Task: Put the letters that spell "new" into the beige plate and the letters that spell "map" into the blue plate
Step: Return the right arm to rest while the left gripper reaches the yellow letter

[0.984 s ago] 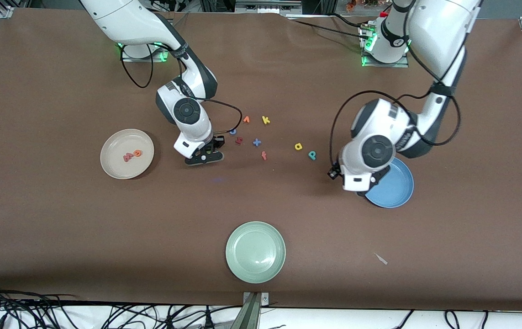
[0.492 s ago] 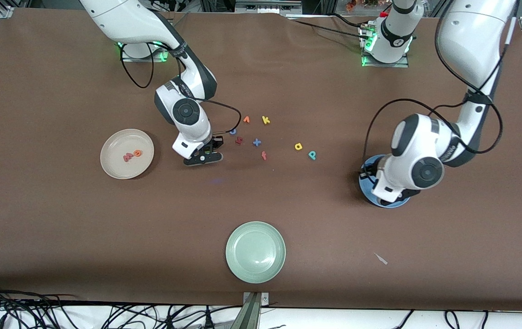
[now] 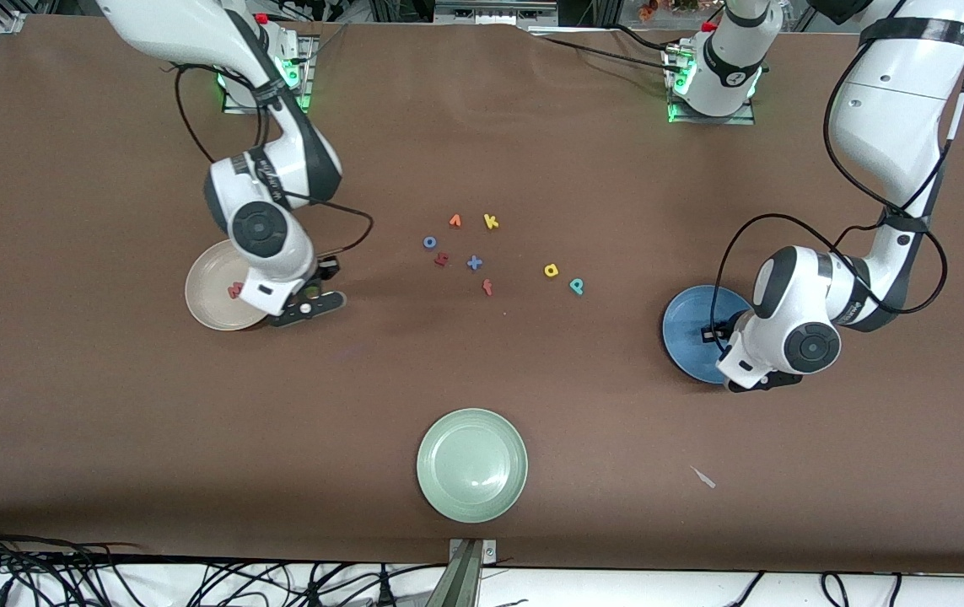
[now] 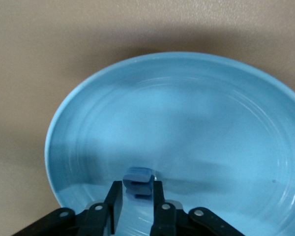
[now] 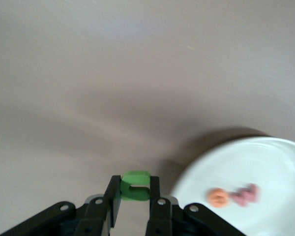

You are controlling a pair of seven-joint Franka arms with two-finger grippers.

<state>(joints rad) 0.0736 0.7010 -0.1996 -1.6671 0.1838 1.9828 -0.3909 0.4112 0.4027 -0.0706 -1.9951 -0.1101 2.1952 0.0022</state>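
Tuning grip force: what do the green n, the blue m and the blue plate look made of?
Green n: looks like matte foam, thick with soft rounded edges, pinched in the right gripper. Blue m: same chunky matte look, probably foam, between the left gripper fingers. Blue plate: smooth, faintly glossy with concentric rings; ceramic or hard plastic, can't tell which.

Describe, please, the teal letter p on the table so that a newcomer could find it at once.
Start at the blue plate near the left arm's end of the table and look toward the loose cluster of small letters mid-table. The teal p is the letter closest to that plate, with a yellow a beside it. It is the only teal piece; its neighbours are yellow, red, orange or blue.
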